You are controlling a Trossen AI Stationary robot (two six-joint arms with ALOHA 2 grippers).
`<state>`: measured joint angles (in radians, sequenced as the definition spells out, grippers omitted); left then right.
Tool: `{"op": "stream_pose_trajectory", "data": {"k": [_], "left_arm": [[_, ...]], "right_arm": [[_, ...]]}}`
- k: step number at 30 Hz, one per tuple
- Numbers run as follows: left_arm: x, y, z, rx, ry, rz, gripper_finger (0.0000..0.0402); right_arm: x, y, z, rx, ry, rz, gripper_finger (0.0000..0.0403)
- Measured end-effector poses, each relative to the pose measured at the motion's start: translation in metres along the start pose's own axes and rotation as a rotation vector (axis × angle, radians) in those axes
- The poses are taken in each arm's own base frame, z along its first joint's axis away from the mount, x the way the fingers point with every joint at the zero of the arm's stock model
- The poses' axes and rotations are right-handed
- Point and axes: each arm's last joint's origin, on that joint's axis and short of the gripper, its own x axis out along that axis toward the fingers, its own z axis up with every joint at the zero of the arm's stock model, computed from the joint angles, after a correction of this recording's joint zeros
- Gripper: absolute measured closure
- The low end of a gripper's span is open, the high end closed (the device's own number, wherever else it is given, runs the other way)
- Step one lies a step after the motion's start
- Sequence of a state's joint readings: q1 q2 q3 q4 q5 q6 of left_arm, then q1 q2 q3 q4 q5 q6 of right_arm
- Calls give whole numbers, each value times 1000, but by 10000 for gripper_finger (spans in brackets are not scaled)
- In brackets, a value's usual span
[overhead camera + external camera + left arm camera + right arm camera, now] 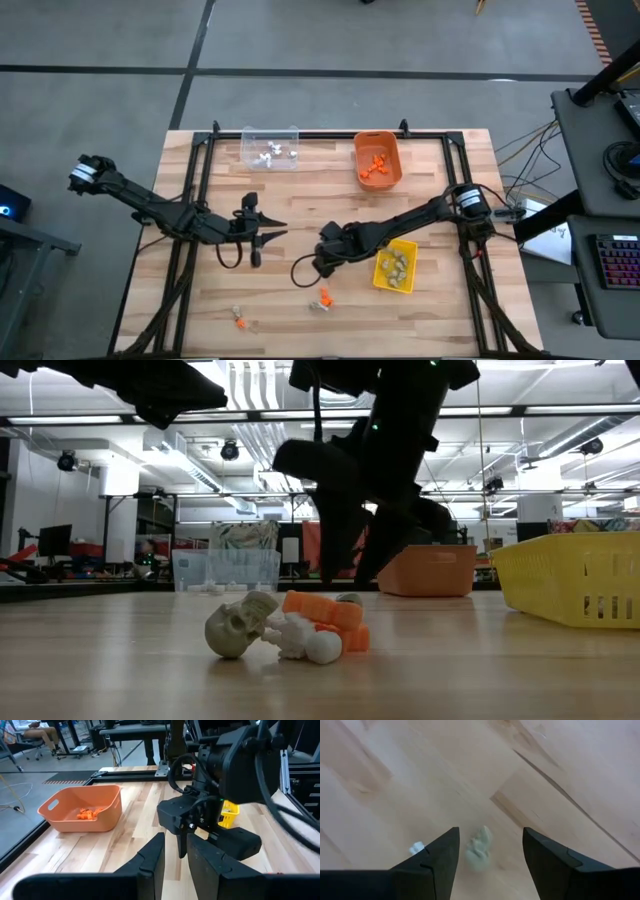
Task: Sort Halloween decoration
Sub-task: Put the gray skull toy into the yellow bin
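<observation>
Right gripper (489, 857) is hovering with jaws spread wide, gripping nothing; a tan skull (479, 848) is lying on the table (560, 765) between its fingers, a white trinket (416, 848) just beside one finger. Left gripper (175, 865) is waiting near the right arm, fingers nearly closed, empty.

Right gripper (489, 851) fingers spread over tan trinket (479, 848) (possibly skull).
</observation>
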<state>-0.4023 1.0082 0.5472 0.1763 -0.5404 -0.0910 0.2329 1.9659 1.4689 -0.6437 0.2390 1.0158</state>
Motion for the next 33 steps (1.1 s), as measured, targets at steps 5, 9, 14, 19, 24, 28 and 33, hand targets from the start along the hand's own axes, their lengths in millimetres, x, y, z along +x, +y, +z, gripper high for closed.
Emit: {"op": "stream_pose_trajectory", "data": {"k": [5,9,14,19,24,28,33], "left_arm": [[2,-1,-1,4,7,1,338],[2,-1,-2,4,7,1,338],[2,-1,-1,3,4,1,338],[2,-1,-1,2,4,1,338],[2,-1,-1,2,3,1,338],[2,-1,-1,2,3,1,338],[2,-1,-1,1,2,1,338]], "right_arm": [[5,-5,-4,12,12,-16,197],[8,-7,-7,12,12,-16,197],[15,-8,-10,20,-4,15,197],[19,-11,-13,21,-3,18,197],[22,-14,-15,17,-2,12,197],[25,-18,-19,11,3,-2,205],[27,-21,-21,3,7,-12,227]]}}
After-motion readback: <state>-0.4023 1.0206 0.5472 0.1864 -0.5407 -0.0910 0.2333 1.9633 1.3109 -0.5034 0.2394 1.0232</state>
